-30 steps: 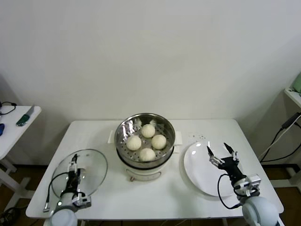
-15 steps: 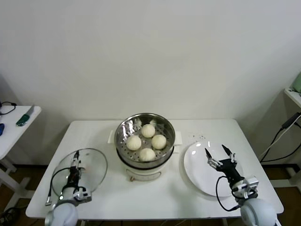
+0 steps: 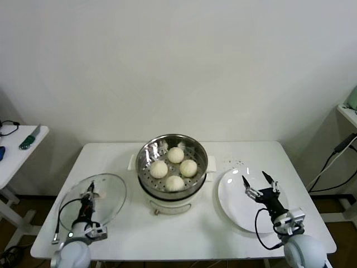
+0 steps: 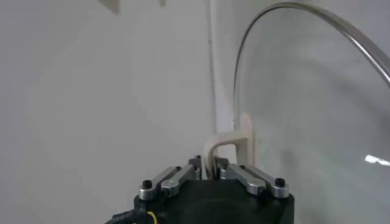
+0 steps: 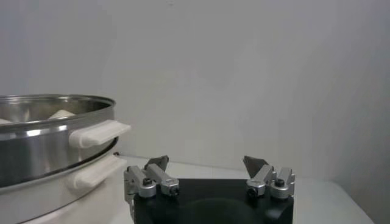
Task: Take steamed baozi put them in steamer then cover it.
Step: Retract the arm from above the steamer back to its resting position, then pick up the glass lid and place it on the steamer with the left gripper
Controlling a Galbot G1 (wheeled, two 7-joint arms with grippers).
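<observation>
1. On the far left of the head view, a small side table (image 3: 22, 146) stands apart from the main white table (image 3: 122, 223), with a green-handled tool (image 3: 28, 139) lying on it.
2. Near the main table's front left corner, the left gripper (image 3: 89, 196) is clamped on the white handle (image 3: 96, 195) of the round glass lid (image 3: 109, 192). The head view shows the lid's outline; the left wrist view shows the fingers (image 4: 177, 176) pressed together on either side of the arched handle (image 4: 226, 143), with the lid's metal rim (image 4: 286, 9) curving away beyond them.
3. At the table's centre sits the steamer (image 3: 173, 146), a shiny steel pot on a white base with side handles, uncovered.
4. From above, four steamed baozi (image 3: 174, 183) show on the steamer's perforated tray, grouped close together. The right wrist view, looking from the side, shows only the steel wall of the steamer (image 5: 36, 146) and two stacked white side handles (image 5: 97, 134), with the tops of the buns just showing over the rim.
5. Right of the steamer, close beside it, lies a flat white plate (image 3: 231, 198).
6. Over that plate hovers the right gripper (image 3: 258, 181), its fingers spread apart and holding nothing. The right wrist view confirms the wide gap between its fingertips (image 5: 159, 163).
</observation>
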